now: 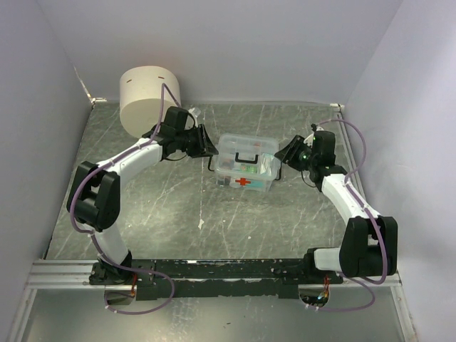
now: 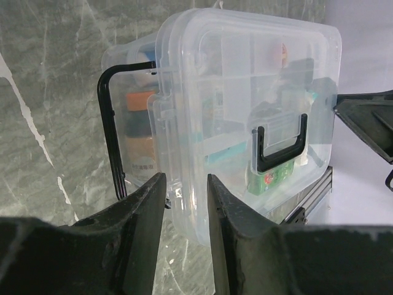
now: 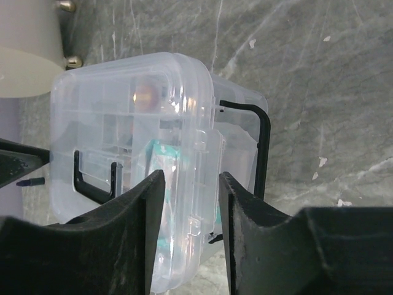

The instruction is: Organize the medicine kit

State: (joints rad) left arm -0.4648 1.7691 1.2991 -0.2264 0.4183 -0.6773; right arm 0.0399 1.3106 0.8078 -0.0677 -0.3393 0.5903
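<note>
Clear round-cornered plastic medicine kit (image 1: 246, 162) sits on veined tabletop (image 1: 178, 214).

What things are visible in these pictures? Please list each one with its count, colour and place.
medicine kit: one, clear with a red cross and a black handle, middle of the table, lid on.
cylinder: one, cream, back left corner.
table: one, dark grey marbled, under everything.
rail: one, silver, near edge.
left arm: one, white and black, reaching to the kit's left end.
right arm: one, white and black, reaching to the kit's right end.
left gripper: one, black, fingers either side of the lid's left rim.
right gripper: one, black, fingers either side of the lid's right rim.
</note>
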